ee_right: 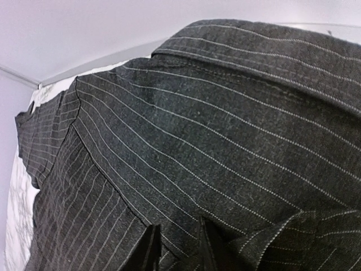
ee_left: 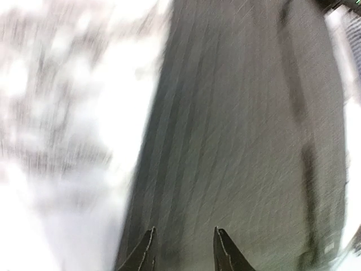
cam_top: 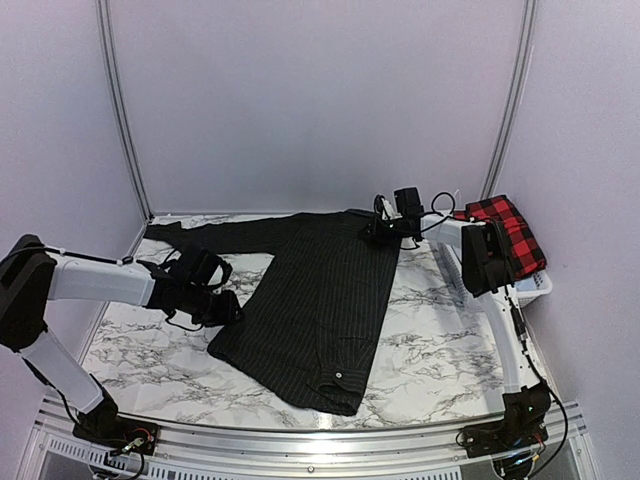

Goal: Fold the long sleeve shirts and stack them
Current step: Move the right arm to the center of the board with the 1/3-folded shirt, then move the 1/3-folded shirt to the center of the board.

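Black shirt [ee_right: 214, 124] under R pincer [ee_right: 179, 228]

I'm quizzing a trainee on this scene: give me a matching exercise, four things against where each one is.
Things:
1. black pinstriped shirt
2. red-and-black checked shirt
3. left pincer
4. right pincer

Places:
A. at the striped shirt's far right corner
B. spread on the marble table
C. on the white basket, far right
D. at the striped shirt's left edge

Pairs: 1-B, 2-C, 3-D, 4-A
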Controlling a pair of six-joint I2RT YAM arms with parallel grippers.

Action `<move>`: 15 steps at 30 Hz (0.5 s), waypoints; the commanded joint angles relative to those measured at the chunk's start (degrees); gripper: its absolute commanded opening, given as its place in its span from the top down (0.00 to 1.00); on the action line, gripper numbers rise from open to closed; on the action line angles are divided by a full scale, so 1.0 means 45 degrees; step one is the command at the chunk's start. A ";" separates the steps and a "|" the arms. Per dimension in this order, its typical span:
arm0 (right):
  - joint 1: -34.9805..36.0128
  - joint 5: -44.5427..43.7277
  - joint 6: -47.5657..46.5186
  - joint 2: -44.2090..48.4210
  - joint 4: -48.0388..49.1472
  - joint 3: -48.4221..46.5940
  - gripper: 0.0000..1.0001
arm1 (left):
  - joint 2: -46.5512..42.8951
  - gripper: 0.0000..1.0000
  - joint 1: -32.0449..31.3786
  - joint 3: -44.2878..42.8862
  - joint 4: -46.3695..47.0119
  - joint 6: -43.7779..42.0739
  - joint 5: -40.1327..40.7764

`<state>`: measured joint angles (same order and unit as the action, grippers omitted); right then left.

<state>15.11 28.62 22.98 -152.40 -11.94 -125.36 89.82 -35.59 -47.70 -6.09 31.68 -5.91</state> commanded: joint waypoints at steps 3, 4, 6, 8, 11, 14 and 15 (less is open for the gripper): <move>0.0313 -0.0088 -0.1024 0.1016 -0.1530 -0.0363 0.65 | -0.0623 0.67 -0.0520 0.1496 -0.0337 -0.0122 0.0326; 0.0462 -0.0217 -0.1176 0.1369 -0.1643 -0.0221 0.63 | -0.0602 0.69 -0.0527 0.1645 -0.0348 -0.0060 0.0407; 0.0814 -0.0627 -0.1449 0.2135 -0.1836 0.0337 0.59 | -0.0496 0.71 -0.0621 0.1850 -0.0382 -0.0014 0.0528; 0.1209 -0.0905 -0.1474 0.3092 -0.1607 0.1535 0.55 | -0.0304 0.73 -0.0821 0.1980 -0.0469 0.0024 0.0645; 0.1642 -0.0936 -0.1233 0.4843 -0.0604 0.3910 0.51 | -0.0117 0.76 -0.1432 0.2017 -0.0676 0.0194 0.0747; 0.2026 -0.0775 -0.0921 0.6240 0.0274 0.6105 0.50 | -0.0122 0.76 -0.2383 0.2062 -0.0925 0.0690 0.0903; 0.2163 -0.0792 -0.0919 0.6670 0.0467 0.6934 0.49 | -0.0139 0.76 -0.2708 0.2082 -0.1014 0.0906 0.0911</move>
<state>22.59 25.41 18.09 -129.71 -15.62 -103.68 88.47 -43.07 -39.99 -6.59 32.82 -2.48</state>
